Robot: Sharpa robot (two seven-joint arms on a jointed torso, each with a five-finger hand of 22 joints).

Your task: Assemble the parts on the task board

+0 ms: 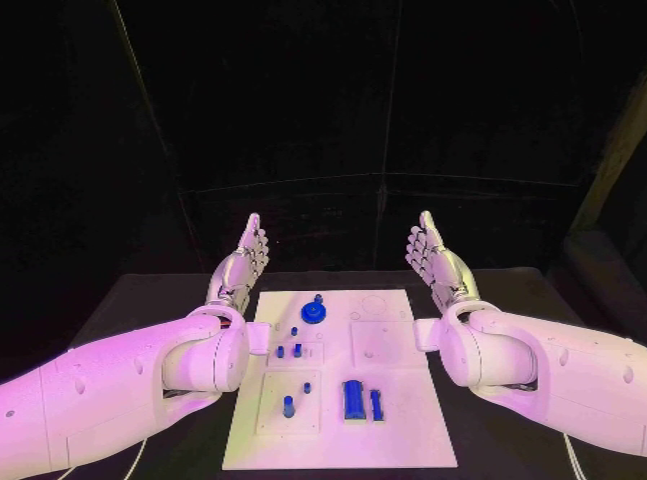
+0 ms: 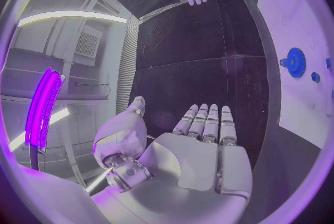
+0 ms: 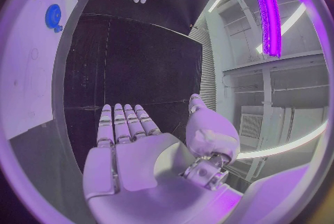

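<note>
Here, left hand (image 1: 244, 262) and right hand (image 1: 436, 262) are held open above the table, flanking the task board (image 1: 410, 430).

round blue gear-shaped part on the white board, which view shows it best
The left wrist view: the round blue gear-shaped part shows its toothed rim there. The head view shows it small, near the white task board's far end. The right wrist view shows it at the circle's rim.

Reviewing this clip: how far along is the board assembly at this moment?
Nothing looks started. The left hand and right hand are held open on either side of the task board, holding nothing. Nothing is in hand. The blue gear sits near the board's far end, small blue pegs mid-board, and a larger blue cylinder nearer the robot; whether any are already seated is unclear.
</note>
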